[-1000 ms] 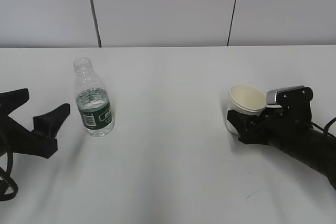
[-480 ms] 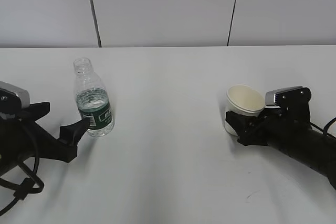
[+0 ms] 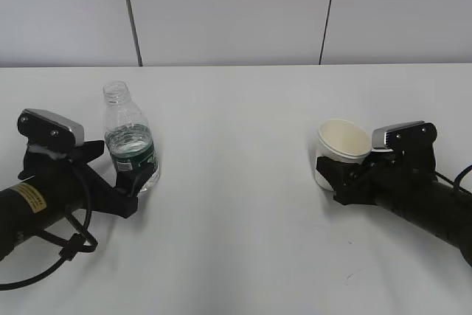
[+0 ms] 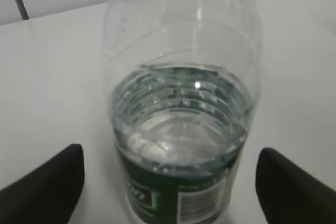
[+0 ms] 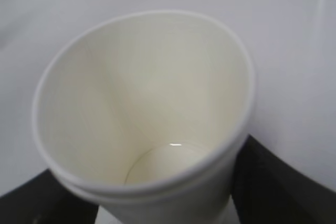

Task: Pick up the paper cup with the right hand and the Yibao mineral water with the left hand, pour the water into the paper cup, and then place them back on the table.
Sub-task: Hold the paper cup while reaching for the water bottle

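Observation:
The Yibao mineral water bottle (image 3: 131, 142) stands upright and uncapped on the white table (image 3: 236, 108), left of centre, about half full of water (image 4: 178, 129). My left gripper (image 3: 119, 165) is open, one finger on each side of the bottle's green label (image 4: 173, 198), with a gap at both sides. The paper cup (image 3: 344, 145) is at the right, tilted, its cream inside showing. My right gripper (image 3: 332, 169) is shut on its lower wall. In the right wrist view the cup (image 5: 147, 103) fills the frame, with black fingers (image 5: 278, 182) against both sides.
A pale panelled wall (image 3: 236, 12) with dark seams runs along the table's far edge. Bare tabletop lies between the bottle and the cup. A black cable (image 3: 51, 248) loops under my left arm.
My left arm has moved in from the left edge until its open jaws stand round the bottle. The right gripper with the cup has stayed in place.

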Motion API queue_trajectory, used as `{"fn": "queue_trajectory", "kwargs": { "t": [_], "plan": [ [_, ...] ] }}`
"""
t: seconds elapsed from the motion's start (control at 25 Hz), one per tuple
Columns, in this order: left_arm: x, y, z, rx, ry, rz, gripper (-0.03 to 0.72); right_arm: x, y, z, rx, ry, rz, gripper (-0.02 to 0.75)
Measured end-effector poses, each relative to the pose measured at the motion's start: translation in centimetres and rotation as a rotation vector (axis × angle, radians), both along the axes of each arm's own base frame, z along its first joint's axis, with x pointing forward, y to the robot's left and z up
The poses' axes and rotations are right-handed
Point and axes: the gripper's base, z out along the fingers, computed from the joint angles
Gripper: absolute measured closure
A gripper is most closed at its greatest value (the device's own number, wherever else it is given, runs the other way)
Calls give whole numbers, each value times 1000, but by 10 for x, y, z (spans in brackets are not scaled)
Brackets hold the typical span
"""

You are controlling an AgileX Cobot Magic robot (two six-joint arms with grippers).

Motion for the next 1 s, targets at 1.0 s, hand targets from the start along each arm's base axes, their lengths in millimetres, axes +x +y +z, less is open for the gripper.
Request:
{"fn": "queue_trajectory", "kwargs": {
  "t": [1.0],
  "plan": [
    [33, -11, -9, -23, -38, -9, 314, -3, 5, 0, -6, 0, 69, 214]
  ]
}}
